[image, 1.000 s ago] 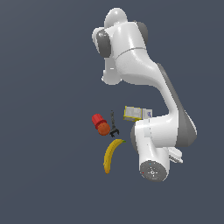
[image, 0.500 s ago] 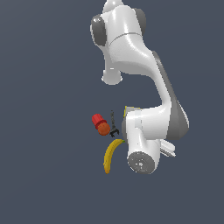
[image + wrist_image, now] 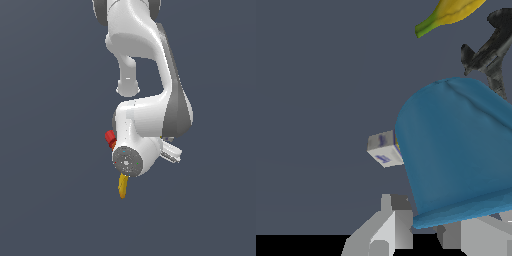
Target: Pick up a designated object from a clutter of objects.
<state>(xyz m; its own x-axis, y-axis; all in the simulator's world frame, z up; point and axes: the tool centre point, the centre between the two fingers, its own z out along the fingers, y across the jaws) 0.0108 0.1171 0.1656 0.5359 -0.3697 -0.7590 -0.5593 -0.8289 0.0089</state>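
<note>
In the wrist view the bright-blue cup [image 3: 456, 150] fills much of the picture, its thick rim down at my gripper [image 3: 426, 220]. One finger [image 3: 390, 220] stands just outside the rim and the other is on the far side of the cup wall, so the gripper looks shut on the cup. Behind it lie the yellow banana [image 3: 448, 14], the black clamp tool [image 3: 487, 50] and the yellow-and-white box [image 3: 383, 149]. In the exterior view the arm hides the blue cup. Only the red cup [image 3: 110, 138], a sliver of the orange ball and the banana's end [image 3: 122, 186] show.
The white arm [image 3: 145, 125] hangs over the clutter in the exterior view and covers most of it. The ground around is plain dark grey. The orange ball is mostly hidden.
The arm has swung toward the exterior view's left, now covering most of the orange ball, clamp and box that showed earlier.
</note>
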